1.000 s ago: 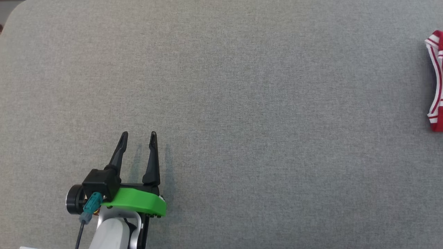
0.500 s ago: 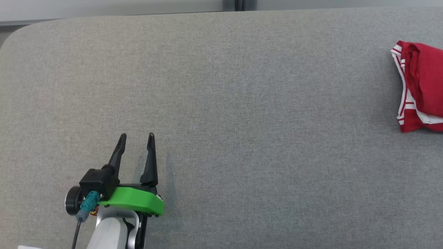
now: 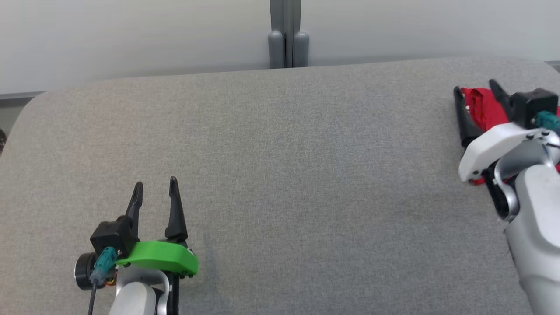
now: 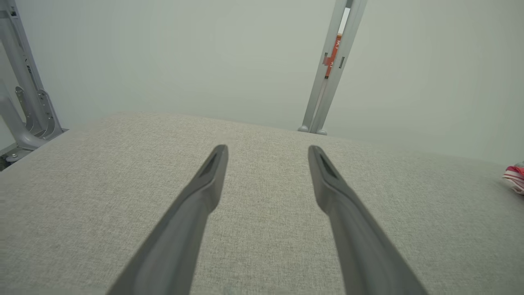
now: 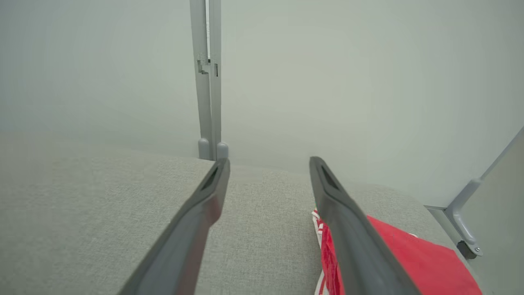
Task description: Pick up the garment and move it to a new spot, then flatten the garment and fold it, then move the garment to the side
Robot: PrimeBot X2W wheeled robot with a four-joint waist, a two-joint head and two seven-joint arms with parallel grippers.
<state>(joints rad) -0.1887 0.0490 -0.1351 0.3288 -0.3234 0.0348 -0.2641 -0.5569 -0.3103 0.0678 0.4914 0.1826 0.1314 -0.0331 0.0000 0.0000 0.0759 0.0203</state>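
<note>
Head view: the garment point(image 3: 483, 109), red with white-striped trim, lies in a compact folded bundle at the upper right of the frame, near the right edge of the grey table point(image 3: 306, 153). The right gripper point(image 3: 475, 85) is over it, its two dark fingers spread and pointing up-frame with red cloth showing between them. Whether they touch the cloth is not clear. The pale forearm slants in from the lower right. The left gripper point(image 3: 156, 181) is at the lower left, fingers spread over bare table, well apart from the garment.

Left wrist view: the left gripper point(image 4: 267, 148) holds nothing and hangs low over the table. A sliver of the garment point(image 4: 513, 178) shows at the far right edge.

Right wrist view: the right gripper point(image 5: 268, 160) is spread with nothing pinched. The garment point(image 5: 409, 254) lies at the lower right, under and beside the right-hand finger.

This fits two stages: a reach for a bundle waiting to be picked up, or a release of a folded garment already moved to the side. Either way, the right arm works just above soft cloth that snags easily.
</note>
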